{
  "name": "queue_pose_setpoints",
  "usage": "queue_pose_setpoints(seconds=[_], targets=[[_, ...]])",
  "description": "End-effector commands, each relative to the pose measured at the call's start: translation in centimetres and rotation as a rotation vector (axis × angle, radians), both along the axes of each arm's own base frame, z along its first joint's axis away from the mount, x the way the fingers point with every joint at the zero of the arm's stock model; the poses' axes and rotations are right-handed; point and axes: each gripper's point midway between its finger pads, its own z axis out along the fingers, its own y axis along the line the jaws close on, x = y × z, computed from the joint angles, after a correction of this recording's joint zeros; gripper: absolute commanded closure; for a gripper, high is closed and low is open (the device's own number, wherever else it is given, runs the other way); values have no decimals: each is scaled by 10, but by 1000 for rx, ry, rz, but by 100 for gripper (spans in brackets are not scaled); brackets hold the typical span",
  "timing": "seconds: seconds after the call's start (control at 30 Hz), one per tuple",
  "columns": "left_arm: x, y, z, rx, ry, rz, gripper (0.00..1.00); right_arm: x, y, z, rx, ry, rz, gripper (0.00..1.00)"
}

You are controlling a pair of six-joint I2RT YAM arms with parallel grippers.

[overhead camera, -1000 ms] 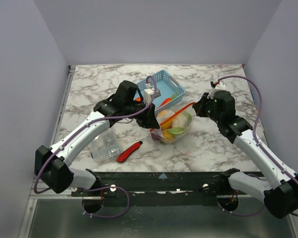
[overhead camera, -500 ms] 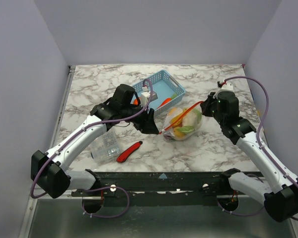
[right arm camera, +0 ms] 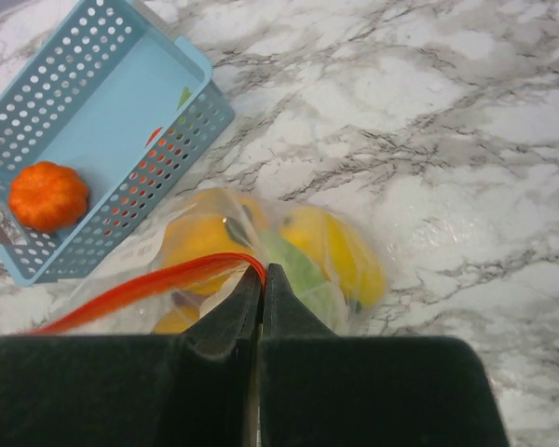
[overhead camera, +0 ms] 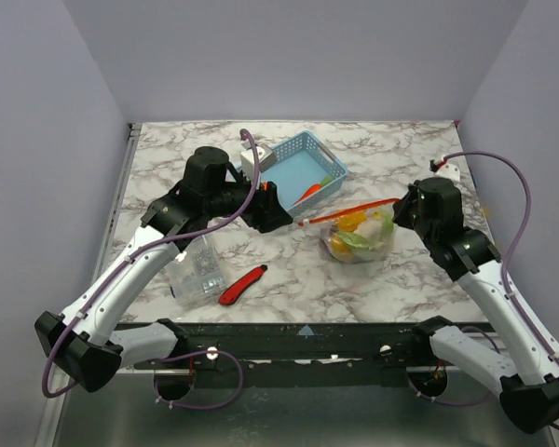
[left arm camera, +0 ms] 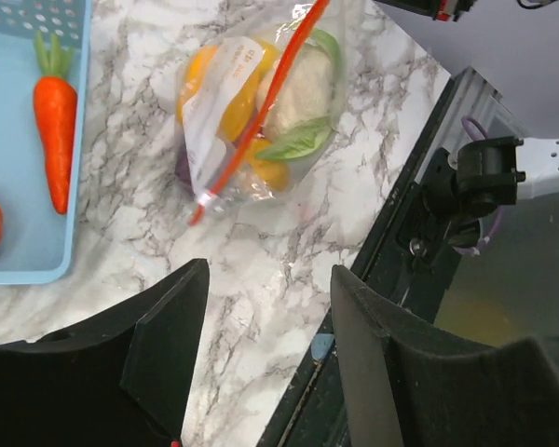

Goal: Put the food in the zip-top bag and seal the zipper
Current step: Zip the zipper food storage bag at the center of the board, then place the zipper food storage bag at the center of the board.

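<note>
While the zip-top bag (overhead camera: 361, 244), packed with food (left arm camera: 231, 98), is held up over the worktop (overhead camera: 405, 154) just right of the blue basket (overhead camera: 309, 149), I am watching its zipper (overhead camera: 349, 211) running left to right, with the right end effector (right arm camera: 261, 281) clenching its right end. The left end effector (left arm camera: 270, 272) is hanging open and empty, clear of the strip's free left end; the bag's white label (left arm camera: 225, 67) is proving unreadable.

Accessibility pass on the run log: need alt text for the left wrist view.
The open, empty left hand hangs over a marble table; beyond its two black fingers is a clear bag of yellow, white and green food, an orange-red zipper running across it. At upper left, a carrot lies in a blue basket.
</note>
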Motion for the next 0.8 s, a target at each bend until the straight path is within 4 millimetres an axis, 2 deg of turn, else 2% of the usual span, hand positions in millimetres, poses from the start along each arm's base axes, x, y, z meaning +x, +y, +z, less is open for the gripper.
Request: queue_pose_setpoints(seconds=[0.0,0.13,0.23,0.3,0.43,0.47,0.53,0.63,0.77], targets=[[14,5,17,-5,-106,52,44,-16,-23,15,44,15,-161,100],[14,10,7,16,-114,65,43,-6,-44,3,-35,64,-285,100],[10,16,1,25,-125,74,43,12,-53,-9,-57,101,-337,100],[6,19,1,26,-139,74,43,26,-66,-24,-69,130,-376,100],[6,29,5,32,-188,114,43,49,-111,-69,17,227,-448,100],[5,31,6,29,-197,119,43,50,-130,-80,38,246,-490,100],[4,33,10,20,-217,126,43,54,-151,-99,39,285,-536,100],[3,35,14,11,-231,134,42,57,-175,-112,-16,310,-600,100],[2,35,14,9,-232,134,42,55,-197,-131,-51,351,-663,100]])
